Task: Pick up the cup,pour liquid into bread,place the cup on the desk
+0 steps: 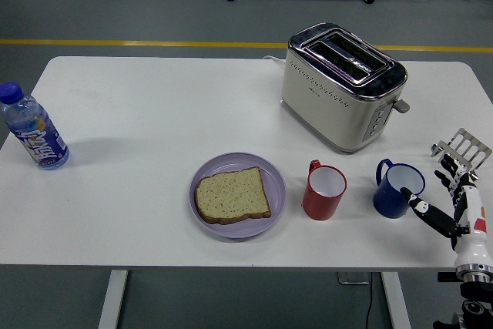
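1 bread slice (233,194) on purple plate (271,172); right hand (453,194) fingers released beside blue cup (396,194).

Right hand (454,190): black fingers, white wrist.

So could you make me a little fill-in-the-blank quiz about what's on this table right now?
1. The slice of bread lies on a ____ plate.
2. The robot's right hand is spread open beside the ____ cup.
3. Between that cup and the plate stands a ____ cup.
4. The water bottle stands near the table's ____ edge.

Missing words: purple; blue; red; left
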{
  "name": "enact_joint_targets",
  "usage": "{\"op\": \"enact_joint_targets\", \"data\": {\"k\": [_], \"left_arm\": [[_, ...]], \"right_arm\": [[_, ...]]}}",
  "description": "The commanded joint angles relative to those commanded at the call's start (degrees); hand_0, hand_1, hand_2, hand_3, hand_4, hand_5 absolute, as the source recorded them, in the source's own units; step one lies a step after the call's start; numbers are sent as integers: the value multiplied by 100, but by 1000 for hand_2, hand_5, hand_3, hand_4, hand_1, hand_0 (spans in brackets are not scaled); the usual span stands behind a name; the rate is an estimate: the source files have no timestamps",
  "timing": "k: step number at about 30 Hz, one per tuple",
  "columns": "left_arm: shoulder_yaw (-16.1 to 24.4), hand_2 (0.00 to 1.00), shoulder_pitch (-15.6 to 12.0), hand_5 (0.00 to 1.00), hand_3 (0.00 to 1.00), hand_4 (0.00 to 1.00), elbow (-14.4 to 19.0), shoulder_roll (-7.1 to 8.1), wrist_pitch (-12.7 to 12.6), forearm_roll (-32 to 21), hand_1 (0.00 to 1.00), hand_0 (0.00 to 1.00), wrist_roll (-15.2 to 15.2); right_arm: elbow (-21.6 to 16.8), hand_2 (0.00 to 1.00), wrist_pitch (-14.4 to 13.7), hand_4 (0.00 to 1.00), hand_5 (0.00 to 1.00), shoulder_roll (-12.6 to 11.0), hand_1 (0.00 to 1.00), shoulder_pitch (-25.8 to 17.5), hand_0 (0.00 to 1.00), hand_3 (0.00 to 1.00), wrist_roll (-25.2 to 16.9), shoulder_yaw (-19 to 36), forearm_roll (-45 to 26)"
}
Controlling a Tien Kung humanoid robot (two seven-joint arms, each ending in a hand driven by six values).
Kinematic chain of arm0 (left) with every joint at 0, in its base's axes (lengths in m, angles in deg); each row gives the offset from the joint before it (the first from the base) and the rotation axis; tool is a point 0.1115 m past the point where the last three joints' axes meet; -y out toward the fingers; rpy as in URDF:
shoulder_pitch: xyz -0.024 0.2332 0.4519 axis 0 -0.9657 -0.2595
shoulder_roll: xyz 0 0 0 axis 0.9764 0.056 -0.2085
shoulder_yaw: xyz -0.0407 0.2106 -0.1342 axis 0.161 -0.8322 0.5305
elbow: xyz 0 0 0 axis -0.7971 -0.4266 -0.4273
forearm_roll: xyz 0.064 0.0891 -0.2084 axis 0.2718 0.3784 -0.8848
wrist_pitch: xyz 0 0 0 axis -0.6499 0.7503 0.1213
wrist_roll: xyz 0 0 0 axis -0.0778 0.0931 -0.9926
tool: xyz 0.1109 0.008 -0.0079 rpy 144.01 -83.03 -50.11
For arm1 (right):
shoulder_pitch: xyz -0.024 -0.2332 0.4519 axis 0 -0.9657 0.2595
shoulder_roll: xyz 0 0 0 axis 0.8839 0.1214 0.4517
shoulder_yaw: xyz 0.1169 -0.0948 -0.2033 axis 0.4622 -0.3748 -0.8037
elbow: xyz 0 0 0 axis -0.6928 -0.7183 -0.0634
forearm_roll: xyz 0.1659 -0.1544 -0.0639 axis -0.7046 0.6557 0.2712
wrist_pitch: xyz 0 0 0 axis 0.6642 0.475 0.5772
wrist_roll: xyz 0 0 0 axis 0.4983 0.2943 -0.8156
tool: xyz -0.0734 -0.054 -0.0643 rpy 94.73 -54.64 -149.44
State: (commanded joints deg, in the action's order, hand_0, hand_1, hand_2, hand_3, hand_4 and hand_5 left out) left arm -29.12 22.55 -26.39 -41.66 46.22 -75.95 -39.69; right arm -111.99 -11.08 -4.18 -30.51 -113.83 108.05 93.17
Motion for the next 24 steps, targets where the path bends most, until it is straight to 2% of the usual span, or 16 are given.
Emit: {"op": "enact_joint_targets", "data": {"k": [24], "left_arm": [[38,698,18,998,543,256,1,-8,-1,57,684,682,-32]], "right_arm": [[529,921,-90,998,119,39,848,372,941,937,27,-347,-45]]}}
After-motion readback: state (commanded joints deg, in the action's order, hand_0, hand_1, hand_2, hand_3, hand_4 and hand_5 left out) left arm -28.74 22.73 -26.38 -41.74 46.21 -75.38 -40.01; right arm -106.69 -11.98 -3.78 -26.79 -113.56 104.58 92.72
